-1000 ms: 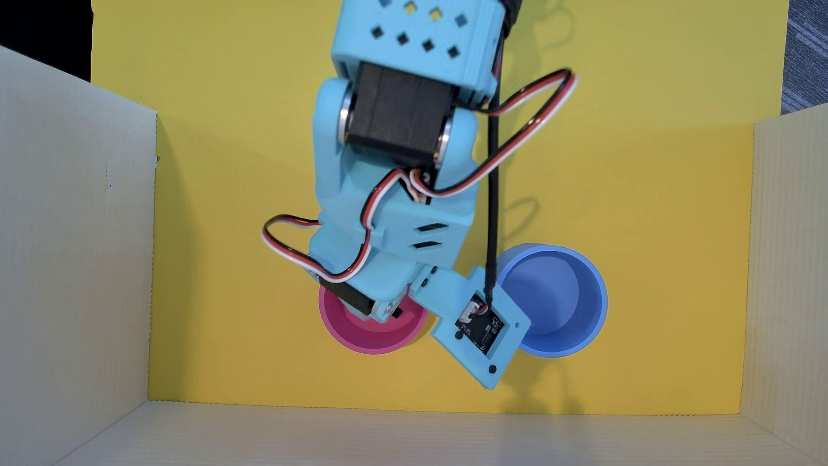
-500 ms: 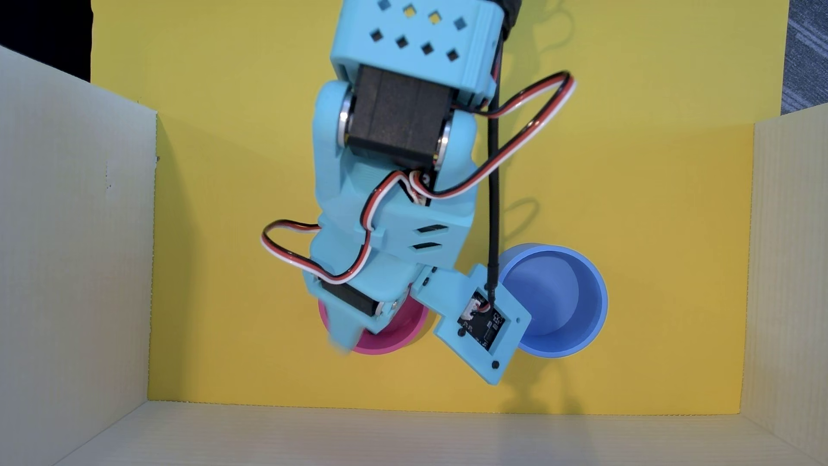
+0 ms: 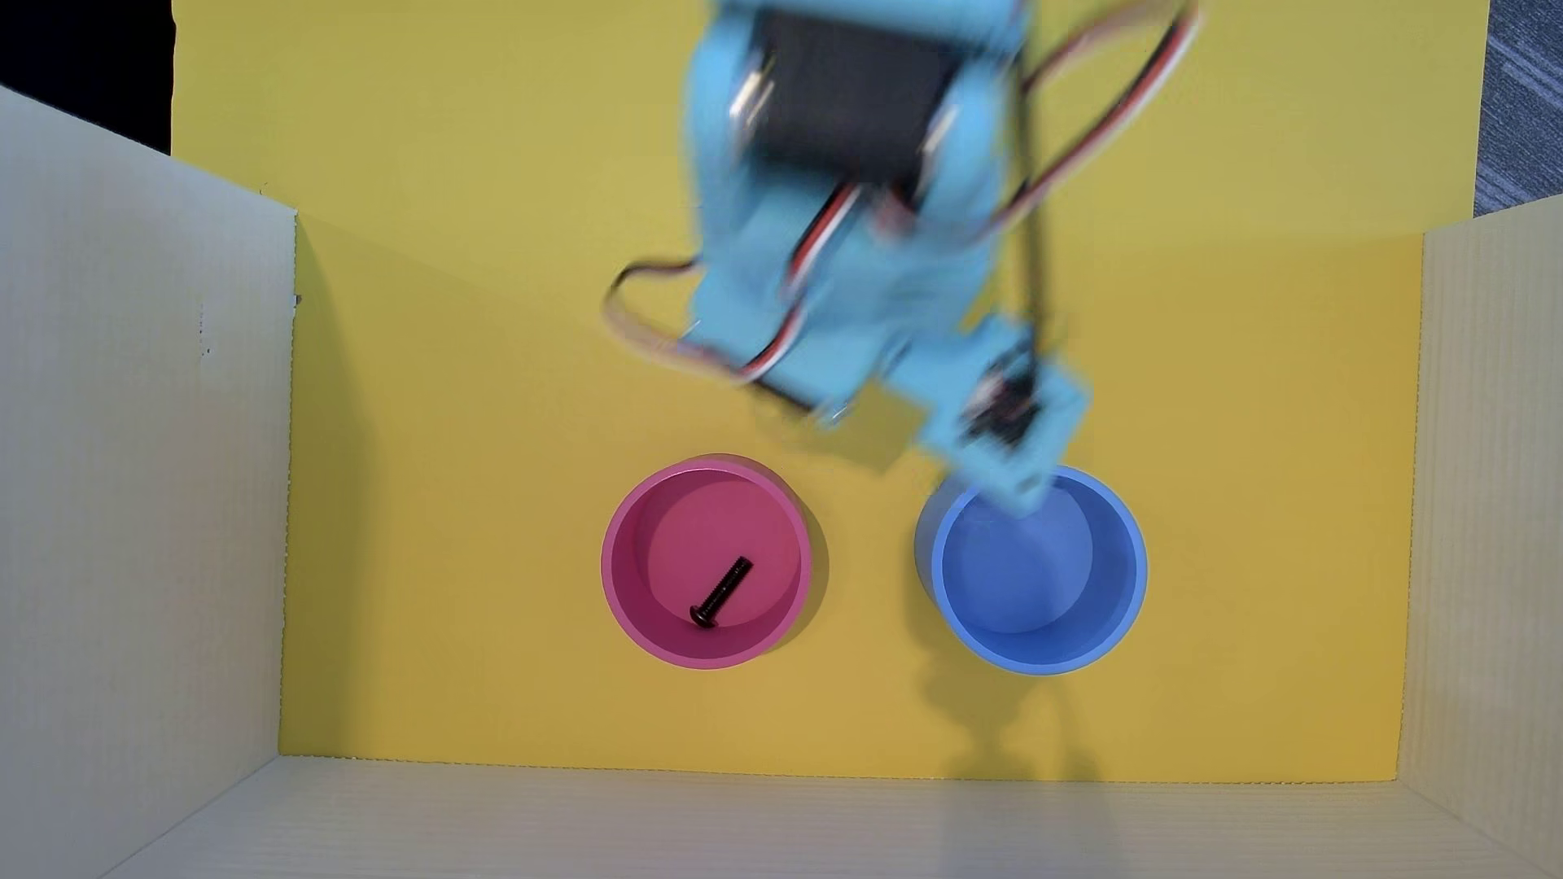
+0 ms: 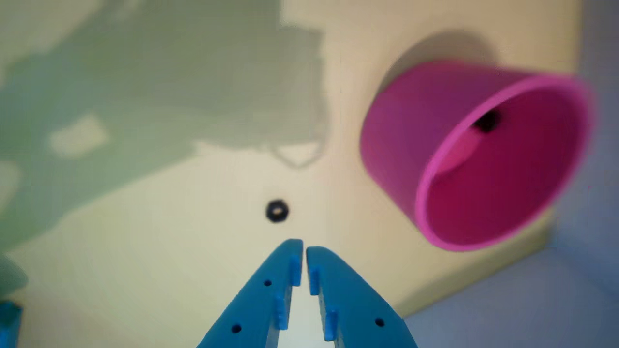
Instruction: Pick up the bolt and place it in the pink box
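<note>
The bolt [image 3: 721, 592] is a small black screw lying flat inside the pink box [image 3: 623, 583], head toward the near rim in the overhead view. In the wrist view the pink box [image 4: 401, 125] is at the upper right, and the bolt [image 4: 486, 121] shows as a dark spot inside it. My gripper [image 4: 304, 249] is shut with nothing between its blue fingers [image 4: 271, 295]. It hangs over the yellow floor, beyond the pink box and apart from it. In the overhead view the blurred blue arm [image 3: 854, 279] hides the fingers.
A small dark nut [image 4: 277, 211] lies on the floor just ahead of the fingertips. A blue round container [image 3: 1129, 592] stands right of the pink box in the overhead view, its far rim under the arm's tip. Pale corrugated walls [image 3: 135, 507] enclose the yellow floor [image 3: 457, 507].
</note>
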Controlling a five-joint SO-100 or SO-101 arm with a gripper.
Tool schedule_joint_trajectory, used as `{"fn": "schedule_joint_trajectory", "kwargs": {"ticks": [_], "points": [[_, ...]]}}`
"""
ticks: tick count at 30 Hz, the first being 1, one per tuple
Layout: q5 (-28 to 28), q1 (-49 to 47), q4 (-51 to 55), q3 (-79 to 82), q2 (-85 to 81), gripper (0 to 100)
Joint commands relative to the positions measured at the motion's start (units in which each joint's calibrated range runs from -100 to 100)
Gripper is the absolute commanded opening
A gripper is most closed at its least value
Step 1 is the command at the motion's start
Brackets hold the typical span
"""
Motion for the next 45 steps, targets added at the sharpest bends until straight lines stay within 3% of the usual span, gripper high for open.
{"fn": "schedule_joint_trajectory", "kwargs": {"ticks": [1,6,11,16,20,30,45], "points": [[0.28,-1.93,-8.46,13.50,-18.34,1],[0.33,-4.07,-19.10,34.21,-38.29,1],[0.33,-5.17,-23.31,49.41,-56.64,1],[0.33,-7.67,-21.59,59.72,-74.15,1],[0.33,-9.59,-12.32,66.87,-85.01,1],[-0.19,-10.76,1.66,69.49,-84.76,1],[-0.19,-10.32,2.86,76.82,-84.76,1]]}}
